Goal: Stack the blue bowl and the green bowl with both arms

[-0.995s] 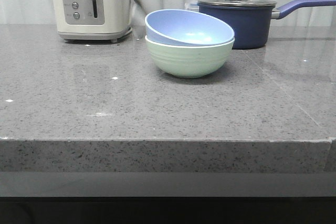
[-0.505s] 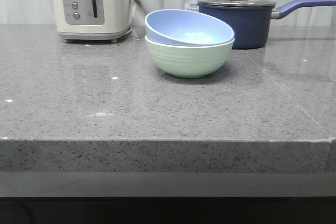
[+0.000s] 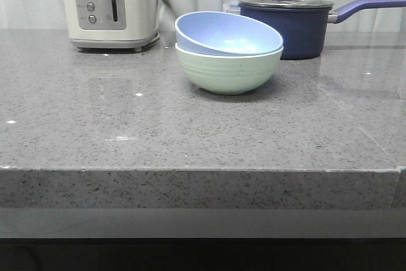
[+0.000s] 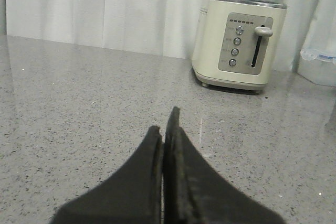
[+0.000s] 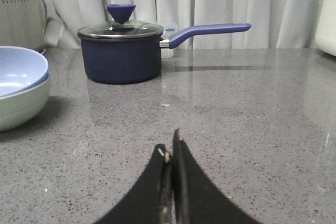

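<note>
The blue bowl (image 3: 225,35) sits nested, slightly tilted, inside the green bowl (image 3: 228,71) on the grey counter (image 3: 127,131). Both bowls also show at the edge of the right wrist view, blue bowl (image 5: 18,69) over green bowl (image 5: 21,103). My left gripper (image 4: 164,127) is shut and empty, low over the counter, facing the toaster. My right gripper (image 5: 169,148) is shut and empty, over bare counter well apart from the bowls. Neither arm shows in the front view.
A cream toaster (image 3: 111,6) stands at the back left, also in the left wrist view (image 4: 239,43). A dark navy lidded saucepan (image 3: 288,23) with a long handle stands behind the bowls, also in the right wrist view (image 5: 121,51). Curtains hang behind.
</note>
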Robot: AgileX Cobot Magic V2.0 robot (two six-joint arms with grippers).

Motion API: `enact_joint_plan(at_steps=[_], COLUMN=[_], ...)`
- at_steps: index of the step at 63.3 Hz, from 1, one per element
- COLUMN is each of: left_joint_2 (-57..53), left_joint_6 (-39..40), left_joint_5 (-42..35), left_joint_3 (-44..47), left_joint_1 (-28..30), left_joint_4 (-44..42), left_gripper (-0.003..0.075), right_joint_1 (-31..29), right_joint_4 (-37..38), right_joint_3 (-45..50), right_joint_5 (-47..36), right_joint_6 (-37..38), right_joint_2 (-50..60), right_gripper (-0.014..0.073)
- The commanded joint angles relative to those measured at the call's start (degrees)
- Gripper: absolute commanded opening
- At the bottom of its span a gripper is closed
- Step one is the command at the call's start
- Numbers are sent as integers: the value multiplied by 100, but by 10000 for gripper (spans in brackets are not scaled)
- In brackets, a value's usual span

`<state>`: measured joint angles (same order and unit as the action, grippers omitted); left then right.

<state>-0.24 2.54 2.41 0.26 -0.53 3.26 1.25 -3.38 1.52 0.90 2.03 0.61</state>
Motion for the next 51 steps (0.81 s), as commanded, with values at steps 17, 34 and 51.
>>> enact_joint_plan(at_steps=[17,34,51], left_joint_2=[-103,-103,-103], left_joint_6=[26,26,26], left_joint_5=[-481,-481,-481], left_joint_3=[26,26,26], left_joint_1=[-52,-52,-52], left_joint_4=[24,24,24], left_gripper=[-20,-20,-20], right_joint_1=[-59,-65,-65], right_joint_4=[120,120,120], right_joint_3=[-89,-89,-89], right_joint_5=[-484,-478,-478], right_joint_6=[87,87,87], right_joint_2=[115,115,115], right_gripper=[-57,-57,-57])
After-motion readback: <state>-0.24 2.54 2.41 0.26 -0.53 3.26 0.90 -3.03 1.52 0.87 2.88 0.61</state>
